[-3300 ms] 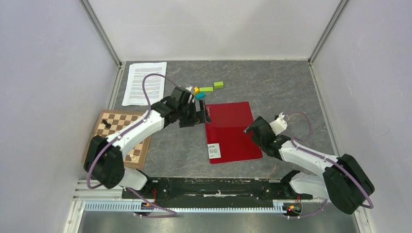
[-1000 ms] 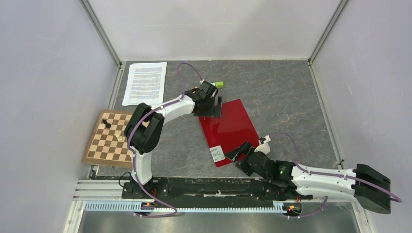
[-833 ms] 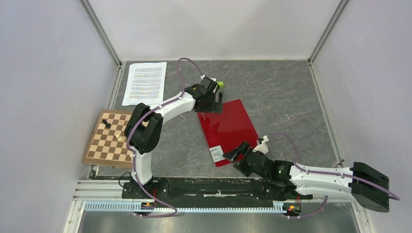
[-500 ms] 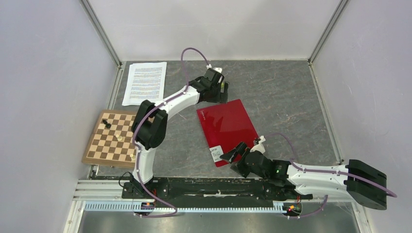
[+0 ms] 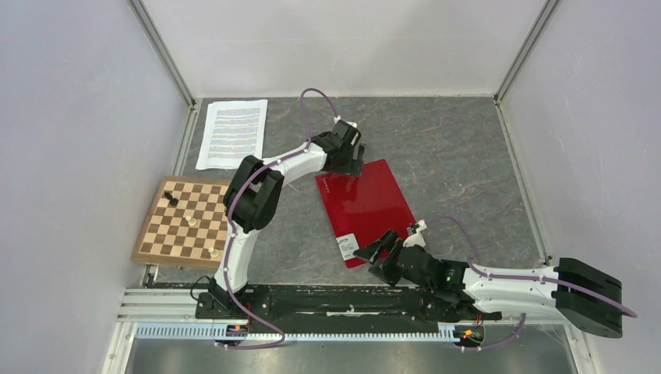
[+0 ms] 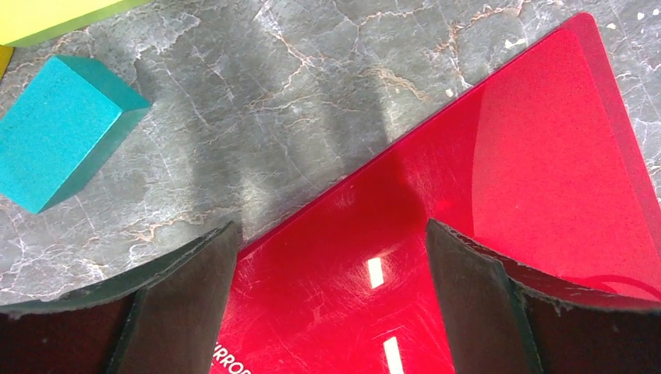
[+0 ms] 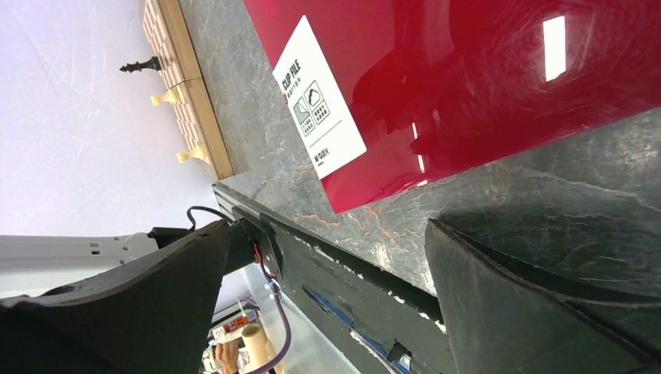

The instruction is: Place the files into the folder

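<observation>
The red folder (image 5: 366, 206) lies shut and flat mid-table, its white label (image 5: 344, 248) at the near left corner. The files (image 5: 232, 132), a printed white stack, lie at the far left, away from both arms. My left gripper (image 5: 357, 160) hangs open over the folder's far edge. In the left wrist view the folder (image 6: 499, 202) fills the space under that gripper (image 6: 331, 230). My right gripper (image 5: 372, 257) is open, low at the folder's near left corner. In the right wrist view the folder (image 7: 468, 78) and its label (image 7: 319, 109) lie just ahead of the gripper (image 7: 327, 230).
A wooden chessboard (image 5: 187, 222) with a few pieces sits at the near left. A teal block (image 6: 58, 132) and a yellow-green block (image 6: 47, 15) lie just past the folder's far edge. The black base rail (image 5: 343, 300) runs right behind the right gripper.
My left gripper has moved away and right along the folder's far edge, and the folder has turned slightly. The right gripper has moved well toward the near edge and somewhat left, to the near corner.
</observation>
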